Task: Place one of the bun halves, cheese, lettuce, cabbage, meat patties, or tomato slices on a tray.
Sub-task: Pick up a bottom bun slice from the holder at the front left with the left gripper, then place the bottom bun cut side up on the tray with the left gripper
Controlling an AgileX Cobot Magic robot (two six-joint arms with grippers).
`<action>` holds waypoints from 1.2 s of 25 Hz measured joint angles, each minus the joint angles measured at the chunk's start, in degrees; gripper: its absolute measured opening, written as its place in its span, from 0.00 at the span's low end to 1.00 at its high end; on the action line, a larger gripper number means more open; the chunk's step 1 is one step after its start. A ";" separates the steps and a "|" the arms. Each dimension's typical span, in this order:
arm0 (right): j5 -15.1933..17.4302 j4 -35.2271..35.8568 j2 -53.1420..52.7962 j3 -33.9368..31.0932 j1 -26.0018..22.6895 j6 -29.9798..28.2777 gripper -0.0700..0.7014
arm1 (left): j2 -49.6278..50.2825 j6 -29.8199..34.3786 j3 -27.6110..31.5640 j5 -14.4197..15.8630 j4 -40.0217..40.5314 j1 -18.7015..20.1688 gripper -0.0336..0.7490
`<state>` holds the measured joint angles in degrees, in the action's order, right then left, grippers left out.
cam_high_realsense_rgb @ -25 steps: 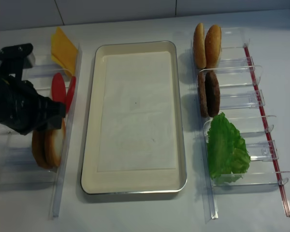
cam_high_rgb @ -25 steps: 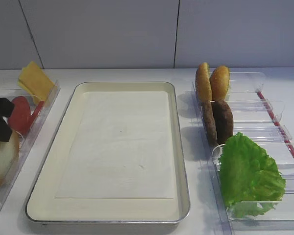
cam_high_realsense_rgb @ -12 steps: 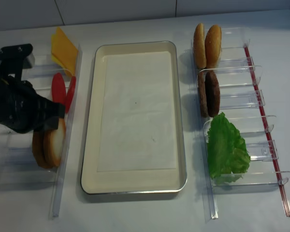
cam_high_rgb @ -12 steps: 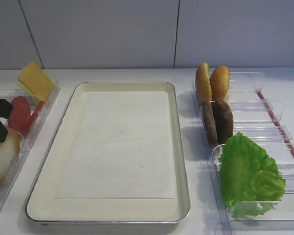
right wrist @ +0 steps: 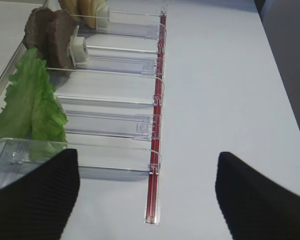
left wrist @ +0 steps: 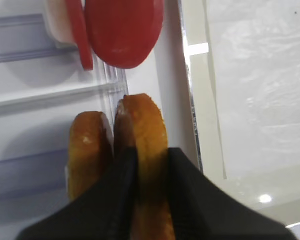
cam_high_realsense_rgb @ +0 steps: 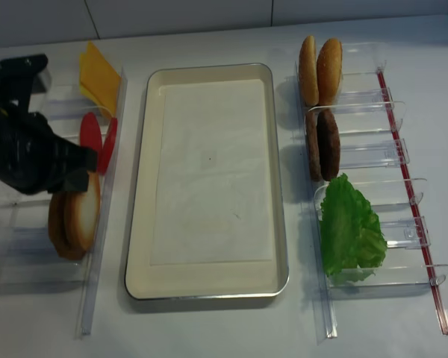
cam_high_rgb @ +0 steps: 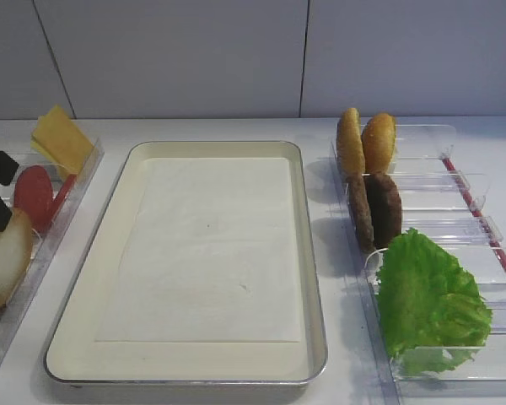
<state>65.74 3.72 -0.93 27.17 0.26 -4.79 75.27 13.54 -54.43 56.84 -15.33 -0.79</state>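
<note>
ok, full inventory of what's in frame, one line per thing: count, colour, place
tray: 1, cream with metallic rim and pale liner, centre, nothing on it
cheese: yellow slices, count unclear, far end of the left holders
tomato slices: 2, red, left holders behind the buns
bun halves, left: 2, golden-brown, pale cut face toward the tray, left holders
bun halves, right: 2, golden, far end of the right holders
meat patties: 2, dark brown, right holders, middle
lettuce: 1 leaf, bright green, right holders, near end
clear holders: transparent, either side of the tray
left hand: black, shut on the tray-side left bun half
right hand: black, open, holding nothing
</note>
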 joint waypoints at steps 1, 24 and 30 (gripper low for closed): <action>0.00 0.00 0.00 0.00 0.00 0.00 0.84 | 0.00 0.00 -1.13 0.77 0.00 0.00 0.21; 0.00 0.00 0.00 0.00 0.00 0.00 0.84 | 0.00 13.00 -2.84 4.77 -35.69 0.00 0.20; 0.00 0.00 0.00 0.00 0.00 0.00 0.84 | 0.00 20.57 6.88 2.16 -50.11 0.00 0.20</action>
<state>65.74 3.72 -0.93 27.17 0.26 -4.79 75.27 34.11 -47.54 59.00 -65.43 -0.79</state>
